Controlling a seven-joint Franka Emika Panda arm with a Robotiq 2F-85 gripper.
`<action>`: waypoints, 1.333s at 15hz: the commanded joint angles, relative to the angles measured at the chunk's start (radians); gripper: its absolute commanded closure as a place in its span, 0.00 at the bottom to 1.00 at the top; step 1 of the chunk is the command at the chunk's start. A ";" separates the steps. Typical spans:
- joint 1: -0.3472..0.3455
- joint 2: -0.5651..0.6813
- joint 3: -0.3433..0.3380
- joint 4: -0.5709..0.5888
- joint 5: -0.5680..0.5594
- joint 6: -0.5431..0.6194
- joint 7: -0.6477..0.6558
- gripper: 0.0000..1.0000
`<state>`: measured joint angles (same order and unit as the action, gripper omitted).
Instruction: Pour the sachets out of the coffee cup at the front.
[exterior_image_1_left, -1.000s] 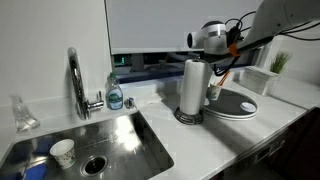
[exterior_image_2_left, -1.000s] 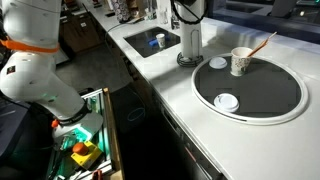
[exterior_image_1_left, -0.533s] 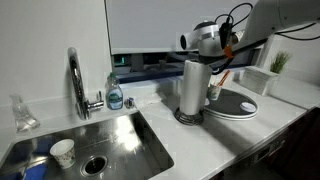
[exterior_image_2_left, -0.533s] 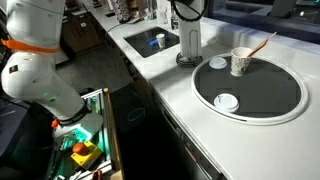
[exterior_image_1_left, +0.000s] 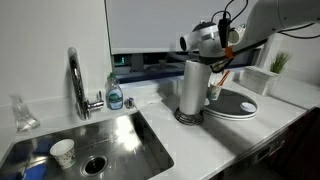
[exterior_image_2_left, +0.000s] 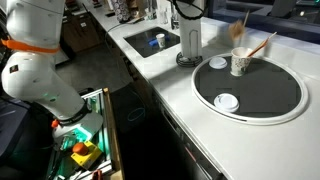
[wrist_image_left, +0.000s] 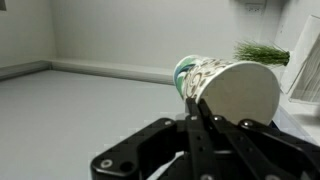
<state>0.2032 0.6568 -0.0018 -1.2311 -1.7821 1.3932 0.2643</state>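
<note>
Lying sideways — coffee cup (wrist_image_left: 228, 90), in the gripper

Faucet (exterior_image_1_left: 74, 75), soap bottle (exterior_image_1_left: 115, 93) — paper towel roll (exterior_image_1_left: 191, 88)

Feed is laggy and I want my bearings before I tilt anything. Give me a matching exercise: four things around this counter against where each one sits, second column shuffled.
Things:
1. paper towel roll
2. paper cup
3. bottle
4. plant

Places:
A. down in the sink
B. right beside the faucet
C. upright at the edge of the round dark mat
D. beyond the mat, on the side away from the sink

Pairs: 1-C, 2-A, 3-B, 4-D
</note>
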 joint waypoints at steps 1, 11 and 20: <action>0.009 0.018 -0.014 -0.017 -0.053 -0.006 -0.038 0.99; -0.055 -0.055 0.044 -0.033 0.137 -0.004 0.185 0.99; -0.163 -0.221 0.033 -0.185 0.487 0.053 0.570 0.99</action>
<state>0.0837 0.5081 0.0251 -1.3064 -1.4041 1.3923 0.6893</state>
